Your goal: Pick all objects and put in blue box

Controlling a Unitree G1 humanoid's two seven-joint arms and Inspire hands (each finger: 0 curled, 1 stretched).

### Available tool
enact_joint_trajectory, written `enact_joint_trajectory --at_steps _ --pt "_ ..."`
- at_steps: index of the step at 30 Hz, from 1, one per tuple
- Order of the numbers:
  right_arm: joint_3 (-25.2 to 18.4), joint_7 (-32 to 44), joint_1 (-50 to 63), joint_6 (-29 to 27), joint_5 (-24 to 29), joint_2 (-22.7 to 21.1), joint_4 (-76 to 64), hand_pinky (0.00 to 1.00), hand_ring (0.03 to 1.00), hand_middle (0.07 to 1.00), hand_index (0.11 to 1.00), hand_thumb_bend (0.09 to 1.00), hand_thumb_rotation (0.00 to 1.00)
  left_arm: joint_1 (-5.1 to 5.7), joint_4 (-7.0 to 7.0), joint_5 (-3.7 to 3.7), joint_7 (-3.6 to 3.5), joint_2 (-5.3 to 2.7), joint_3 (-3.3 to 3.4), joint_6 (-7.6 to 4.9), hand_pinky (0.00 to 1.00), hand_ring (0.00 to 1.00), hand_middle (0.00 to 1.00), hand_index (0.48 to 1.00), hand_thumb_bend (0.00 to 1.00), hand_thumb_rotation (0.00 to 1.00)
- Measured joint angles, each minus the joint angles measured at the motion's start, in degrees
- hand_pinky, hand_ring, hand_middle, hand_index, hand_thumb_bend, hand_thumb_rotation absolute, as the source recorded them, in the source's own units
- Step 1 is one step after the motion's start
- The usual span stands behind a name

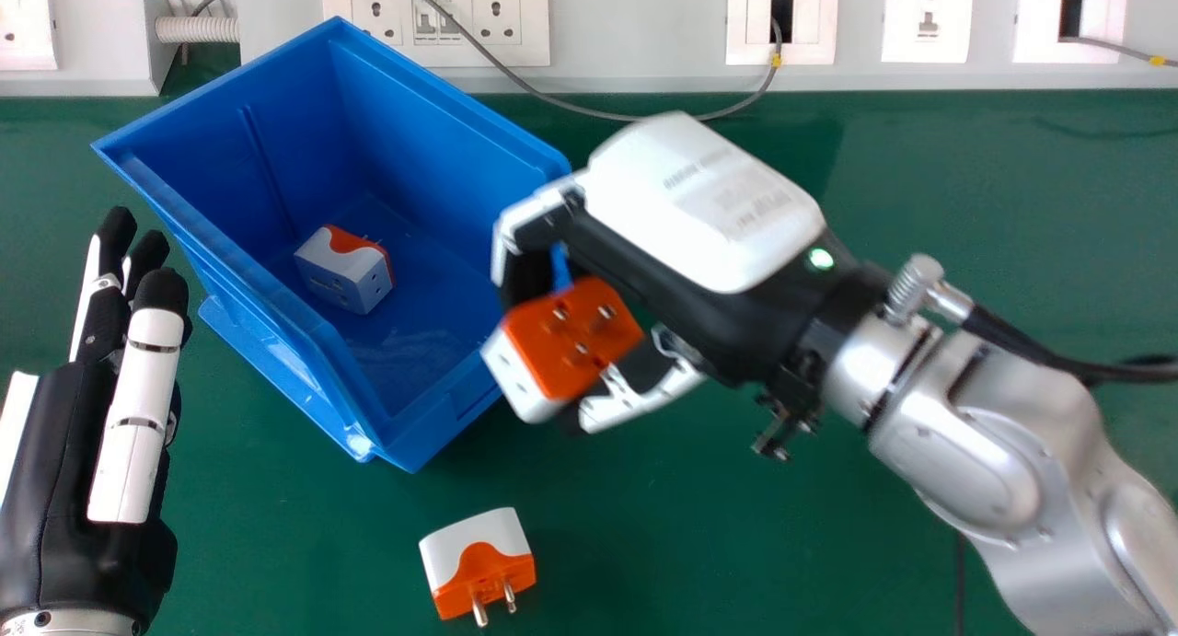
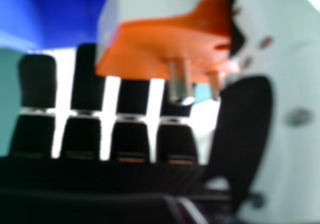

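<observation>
My right hand [image 1: 681, 231] is at the blue box's [image 1: 322, 378] right side, its fingers and thumb curled round an orange and white plug adapter [image 1: 575, 337], prongs showing. In the right hand view the same adapter [image 2: 165, 39] sits between the thumb and fingers of my right hand [image 2: 135, 139]. A second adapter [image 1: 345, 268] lies inside the box. A third adapter [image 1: 479, 562] rests on the green table in front of the box. Left of the box, my left hand [image 1: 120, 387] has straight fingers and holds nothing.
The green table [image 1: 966, 185] runs back to a wall panel with sockets [image 1: 497, 19]. A grey cable [image 1: 571, 104] loops along the back edge behind the box. A black cable [image 1: 1114, 371] trails from the right wrist.
</observation>
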Motion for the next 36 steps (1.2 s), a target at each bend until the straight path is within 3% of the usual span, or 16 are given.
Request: enact_joint_trajectory --at_steps 11,23,36 --pt "3.36 -5.32 -12.47 -3.44 -3.56 7.02 16.75 0.33 0.442 0.537 0.522 0.490 0.00 -0.81 0.62 0.01 -0.14 0.17 0.03 -0.04 1.00 1.00 1.00 1.000 0.47 0.86" --pt "8.96 -12.05 -30.04 4.17 -10.71 17.04 42.96 0.33 0.450 0.544 0.507 0.491 0.00 -1.14 1.74 -0.01 -1.20 0.38 0.52 -0.51 1.00 1.00 1.00 1.000 0.47 0.86" --pt "14.67 -27.18 -44.89 4.26 -12.01 26.74 78.15 0.35 0.450 0.515 0.485 0.496 0.00 -0.79 1.94 0.04 -1.36 0.23 0.43 -1.45 1.00 1.00 1.00 1.000 0.46 0.86"
